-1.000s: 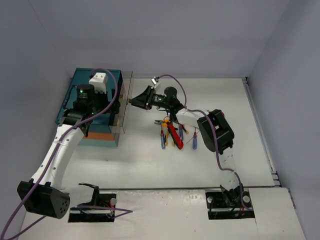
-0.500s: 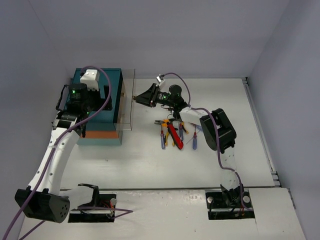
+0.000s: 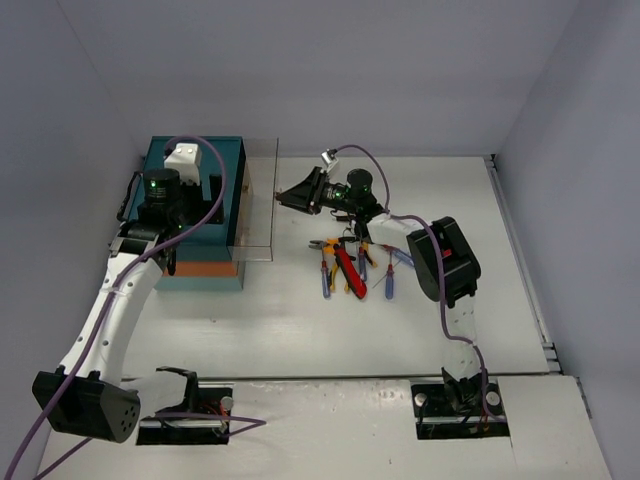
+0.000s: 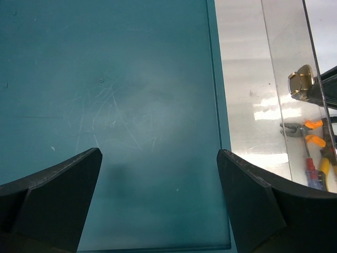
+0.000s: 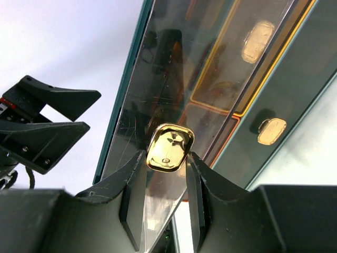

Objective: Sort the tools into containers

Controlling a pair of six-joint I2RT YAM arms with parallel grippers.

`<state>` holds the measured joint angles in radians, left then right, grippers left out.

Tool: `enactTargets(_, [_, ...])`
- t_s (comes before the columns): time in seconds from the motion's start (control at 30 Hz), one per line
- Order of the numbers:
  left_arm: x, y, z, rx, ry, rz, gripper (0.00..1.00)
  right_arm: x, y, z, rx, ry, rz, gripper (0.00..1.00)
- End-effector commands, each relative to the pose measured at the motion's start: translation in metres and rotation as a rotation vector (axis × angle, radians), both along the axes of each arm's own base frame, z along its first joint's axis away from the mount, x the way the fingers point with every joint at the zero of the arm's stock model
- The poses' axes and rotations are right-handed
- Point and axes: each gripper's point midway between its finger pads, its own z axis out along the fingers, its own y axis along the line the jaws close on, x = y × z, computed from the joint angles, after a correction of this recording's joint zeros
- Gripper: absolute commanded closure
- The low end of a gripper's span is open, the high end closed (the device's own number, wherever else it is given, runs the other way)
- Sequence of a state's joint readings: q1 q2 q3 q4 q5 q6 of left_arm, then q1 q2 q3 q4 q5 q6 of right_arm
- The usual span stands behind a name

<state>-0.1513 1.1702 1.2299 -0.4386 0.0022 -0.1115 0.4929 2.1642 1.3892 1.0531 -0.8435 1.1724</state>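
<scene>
The teal chest (image 3: 232, 155) with an orange band stands at the left. Its top drawer (image 3: 260, 200), clear-walled, is slid out to the right. My right gripper (image 3: 283, 196) is shut on that drawer's brass knob (image 5: 169, 147), a finger on either side of it (image 5: 164, 158). My left gripper (image 4: 158, 179) is open and empty over the chest's teal top (image 4: 116, 105). The tools (image 3: 345, 262), blue-handled screwdrivers, orange-handled pliers and red cutters, lie in a cluster on the table right of the drawer. Some show in the left wrist view (image 4: 310, 158).
A lower drawer's brass knob (image 5: 272, 130) shows on the chest front. Grey walls close in the white table (image 3: 300, 310) at the back, left and right. The right arm's forearm (image 3: 440, 260) hangs just right of the tool cluster.
The right gripper has moved right with the knob and the drawer has slid further out. The left gripper has shifted a little over the chest top.
</scene>
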Motion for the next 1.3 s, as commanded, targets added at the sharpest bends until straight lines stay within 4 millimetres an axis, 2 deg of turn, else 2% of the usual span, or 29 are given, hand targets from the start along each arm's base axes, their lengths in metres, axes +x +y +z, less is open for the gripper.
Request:
enactTargets(0.0, [0.005, 0.001, 0.038, 0.001, -0.115, 0.000, 0.11, 0.023, -0.028, 0.036, 0.005, -0.143, -0.102, 0.96])
enactTargets(0.1, [0.004, 0.002, 0.036, 0.006, -0.111, 0.000, 0.11, 0.022, -0.031, 0.035, -0.005, -0.156, -0.098, 0.89])
enactTargets(0.17, [0.003, 0.002, 0.035, 0.006, -0.107, 0.000, 0.11, 0.023, -0.034, 0.034, -0.018, -0.162, -0.098, 0.73])
enactTargets(0.23, [0.002, 0.001, 0.038, 0.001, -0.113, -0.001, 0.11, 0.026, -0.039, 0.032, -0.046, -0.168, -0.106, 0.62])
enactTargets(0.37, [-0.003, -0.001, 0.054, -0.006, -0.131, -0.010, 0.11, 0.038, -0.061, 0.031, -0.191, -0.229, -0.177, 0.44])
enactTargets(0.4, [-0.005, -0.002, 0.054, -0.006, -0.129, -0.013, 0.11, 0.038, -0.064, 0.030, -0.232, -0.248, -0.175, 0.43])
enactTargets(0.43, [-0.007, -0.003, 0.059, -0.008, -0.135, -0.016, 0.11, 0.046, -0.076, 0.026, -0.317, -0.266, -0.226, 0.40])
enactTargets(0.5, [-0.012, -0.006, 0.067, -0.018, -0.142, -0.023, 0.11, 0.049, -0.096, 0.019, -0.468, -0.258, -0.288, 0.38])
enactTargets(0.57, [-0.015, -0.008, 0.072, -0.023, -0.147, -0.029, 0.11, 0.059, -0.118, 0.015, -0.599, -0.295, -0.387, 0.39])
enactTargets(0.7, [-0.026, -0.013, 0.081, -0.029, -0.159, -0.049, 0.11, 0.057, -0.165, -0.001, -0.850, -0.270, -0.527, 0.43])
enactTargets(0.8, [-0.038, -0.016, 0.084, -0.023, -0.159, -0.061, 0.11, 0.039, -0.198, -0.037, -1.051, -0.165, -0.561, 0.52])
enactTargets(0.87, [-0.043, -0.015, 0.078, -0.012, -0.143, -0.061, 0.11, 0.033, -0.214, -0.047, -1.142, -0.138, -0.613, 0.57])
enactTargets(0.97, [-0.051, -0.014, 0.072, 0.008, -0.130, -0.061, 0.11, 0.015, -0.216, -0.069, -1.231, -0.106, -0.597, 0.60])
enactTargets(1.13, [-0.062, -0.015, 0.067, 0.032, -0.120, -0.071, 0.11, -0.009, -0.202, -0.099, -1.272, -0.041, -0.535, 0.65])
enactTargets(1.27, [-0.066, -0.015, 0.066, 0.041, -0.118, -0.077, 0.11, -0.025, -0.197, -0.115, -1.308, -0.012, -0.520, 0.66])
